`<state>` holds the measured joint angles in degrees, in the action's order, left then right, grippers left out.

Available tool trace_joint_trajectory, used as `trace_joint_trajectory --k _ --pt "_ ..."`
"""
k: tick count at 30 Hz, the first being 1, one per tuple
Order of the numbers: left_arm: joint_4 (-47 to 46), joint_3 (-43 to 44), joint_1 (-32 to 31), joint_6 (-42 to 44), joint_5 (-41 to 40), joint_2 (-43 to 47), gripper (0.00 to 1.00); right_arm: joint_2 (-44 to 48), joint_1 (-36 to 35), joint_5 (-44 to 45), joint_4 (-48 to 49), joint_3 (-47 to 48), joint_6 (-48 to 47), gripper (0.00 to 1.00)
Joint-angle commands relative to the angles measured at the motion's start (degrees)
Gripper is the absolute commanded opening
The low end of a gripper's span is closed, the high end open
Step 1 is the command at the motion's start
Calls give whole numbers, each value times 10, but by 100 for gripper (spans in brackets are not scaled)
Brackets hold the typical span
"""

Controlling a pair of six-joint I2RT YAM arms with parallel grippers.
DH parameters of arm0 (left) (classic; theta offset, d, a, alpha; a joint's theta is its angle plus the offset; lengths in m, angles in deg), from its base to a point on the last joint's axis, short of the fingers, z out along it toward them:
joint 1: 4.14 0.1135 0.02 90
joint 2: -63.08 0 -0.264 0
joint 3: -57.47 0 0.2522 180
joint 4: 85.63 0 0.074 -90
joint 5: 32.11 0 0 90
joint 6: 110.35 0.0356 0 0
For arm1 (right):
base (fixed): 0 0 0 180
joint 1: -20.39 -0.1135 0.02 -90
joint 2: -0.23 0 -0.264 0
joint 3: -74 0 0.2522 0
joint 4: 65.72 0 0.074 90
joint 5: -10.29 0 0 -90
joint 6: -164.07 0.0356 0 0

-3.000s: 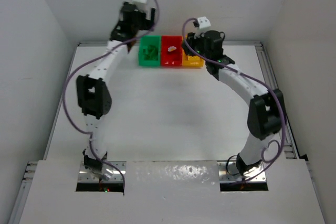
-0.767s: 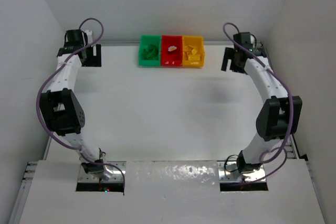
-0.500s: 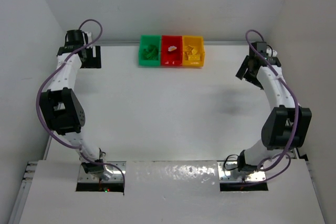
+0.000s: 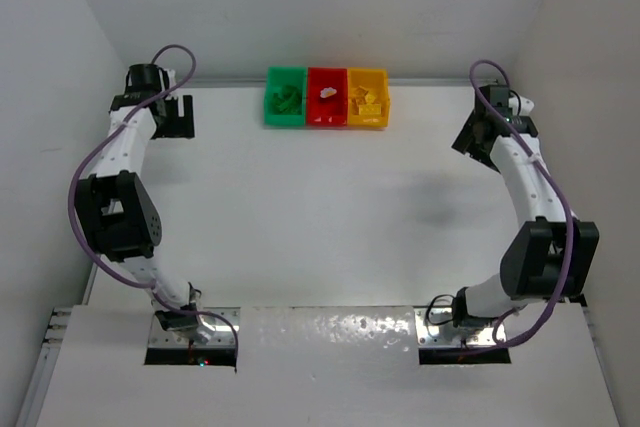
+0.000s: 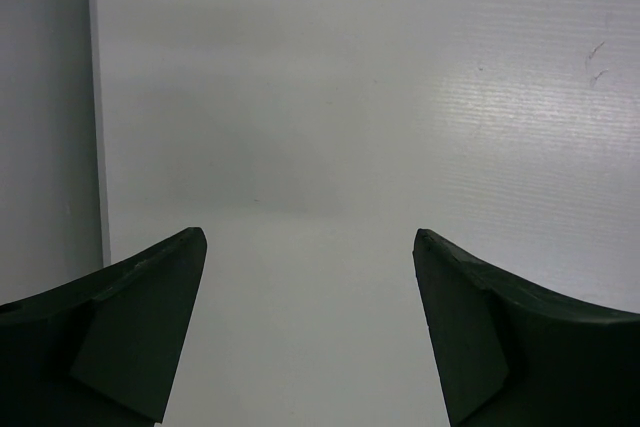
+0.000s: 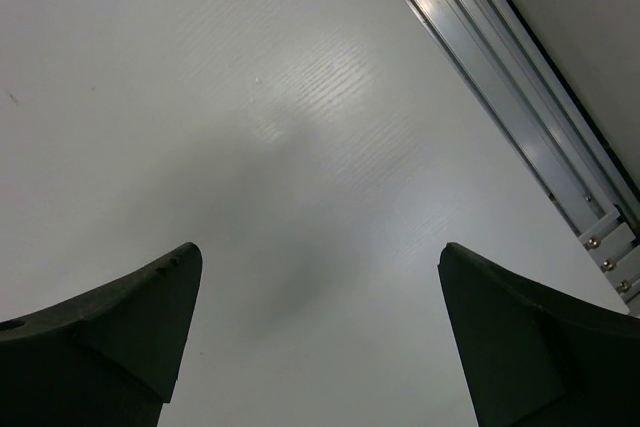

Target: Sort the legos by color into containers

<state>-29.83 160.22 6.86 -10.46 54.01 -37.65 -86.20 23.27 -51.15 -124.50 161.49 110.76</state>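
Three containers stand side by side at the back of the table: a green bin, a red bin and a yellow bin. Green legos lie in the green bin. Yellow legos lie in the yellow one, and a small pale piece sits in the red one. No loose lego shows on the table. My left gripper hangs open over bare table at the far left. Far right of the bins, my right gripper is open and holds nothing.
An aluminium rail runs along the table's right edge, close to the right gripper. The table's left edge and the white side wall lie just beside the left gripper. White walls enclose the table on three sides.
Both arms have drawn back from above the bins to the table's sides. In the last second the right gripper swung further right and nearer; the left barely moved.
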Motion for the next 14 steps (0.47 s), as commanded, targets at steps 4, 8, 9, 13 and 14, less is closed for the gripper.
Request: trace_joint_trajectory --k 4,8,9,13,14 --pt "-13 -12 8 -13 12 33 82 45 0 8 28 -23 -4 99" --pt "-16 -15 8 -13 15 37 82 56 0 8 34 -30 -13 99" --pt "-16 -15 8 -13 16 37 82 57 0 10 33 -30 -13 99" --pt "-17 -15 8 -13 18 38 82 65 0 19 37 -39 10 99" --pt "-16 -15 8 -13 19 38 82 74 0 20 51 -51 8 99"
